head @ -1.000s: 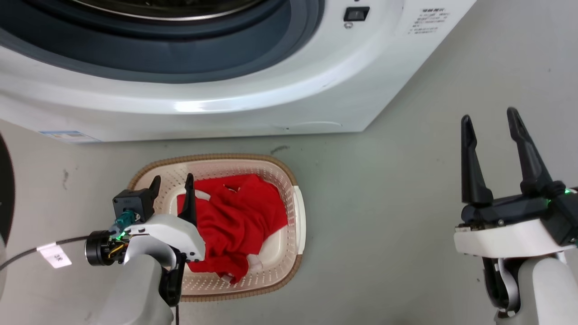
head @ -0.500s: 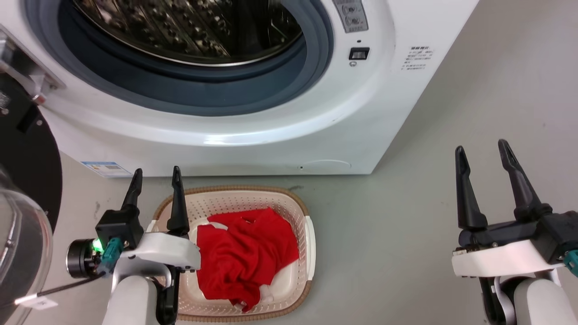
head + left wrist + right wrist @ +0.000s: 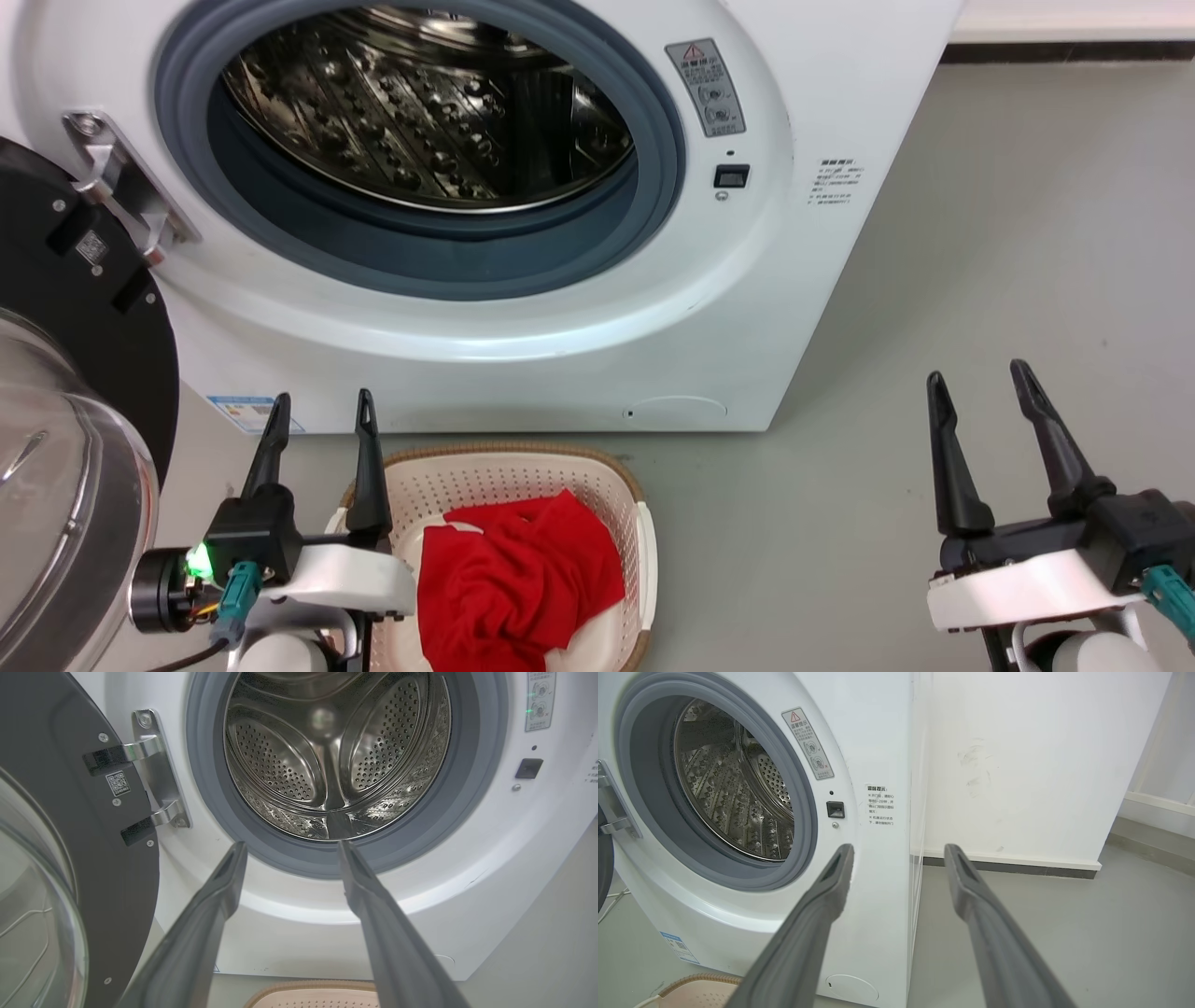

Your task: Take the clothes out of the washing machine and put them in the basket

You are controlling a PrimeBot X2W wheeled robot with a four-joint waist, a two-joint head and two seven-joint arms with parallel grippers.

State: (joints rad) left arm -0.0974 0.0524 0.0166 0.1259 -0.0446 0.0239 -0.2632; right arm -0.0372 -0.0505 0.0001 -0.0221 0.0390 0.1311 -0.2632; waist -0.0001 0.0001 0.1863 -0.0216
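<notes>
The red clothes (image 3: 518, 583) lie bunched in the cream basket (image 3: 504, 471) on the floor in front of the white washing machine (image 3: 709, 308). The machine's door (image 3: 65, 308) hangs open at the left, and the steel drum (image 3: 420, 112) shows bare metal with no cloth in sight. My left gripper (image 3: 322, 411) is open just left of the basket, fingers pointing at the machine's lower front. My right gripper (image 3: 976, 383) is open over bare floor at the right. In the left wrist view the drum (image 3: 336, 756) and the basket's rim (image 3: 308, 987) appear between the open fingers (image 3: 219, 891).
Grey floor (image 3: 1008, 261) spreads to the right of the machine, up to a white wall with a dark skirting (image 3: 1008, 863). The open door's glass bowl (image 3: 56, 523) bulges close to my left arm. A corner of the basket (image 3: 696, 989) lies at the machine's foot in the right wrist view.
The head view has tilted upward, bringing the drum and door into sight. My left gripper has risen from over the basket's left part and now points at the machine. The clothes stay in the basket.
</notes>
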